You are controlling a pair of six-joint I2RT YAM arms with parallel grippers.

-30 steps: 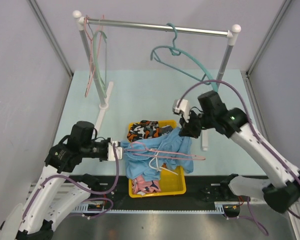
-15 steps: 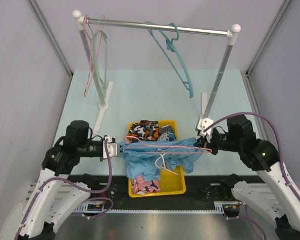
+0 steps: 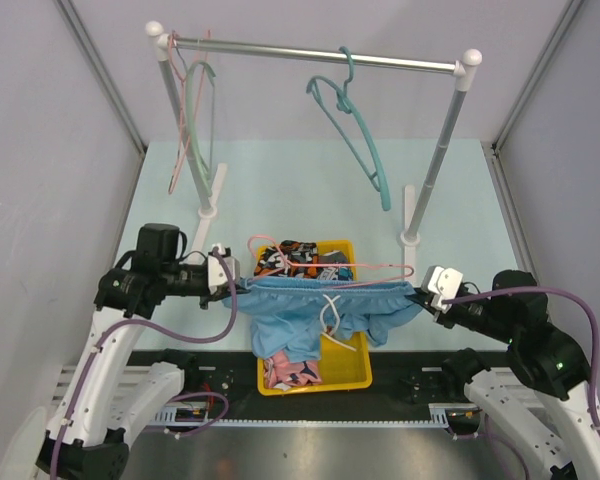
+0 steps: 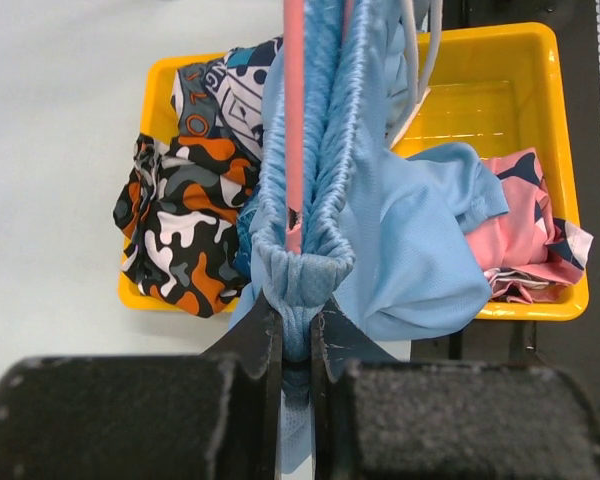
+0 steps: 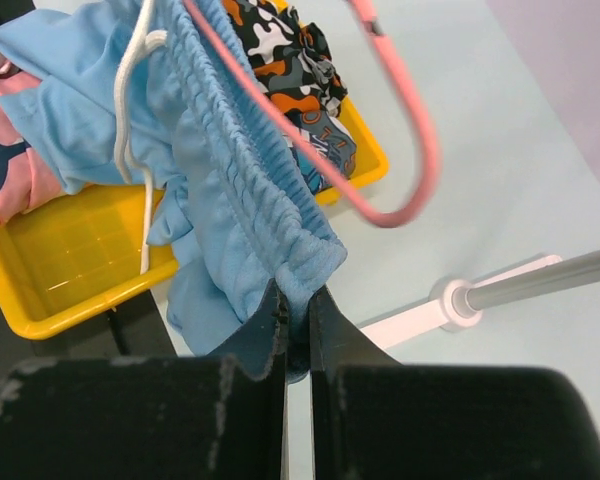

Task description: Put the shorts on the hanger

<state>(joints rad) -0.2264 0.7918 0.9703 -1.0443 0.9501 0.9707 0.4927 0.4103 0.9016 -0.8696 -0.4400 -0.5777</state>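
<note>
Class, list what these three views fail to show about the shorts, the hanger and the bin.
- Left wrist view: the hook of the hanger is cut off by the top edge. Its near end is buried in the gathered waistband of the shorts.
- Top external view: much of what lies in the yellow bin is covered by the hanging shorts.

One camera up high, two up close.
The high one looks down at the table point(image 3: 280, 190) from behind. Each wrist one looks along the blue shorts point(image 3: 310, 300) from very near. All see the yellow bin point(image 3: 348, 365).
</note>
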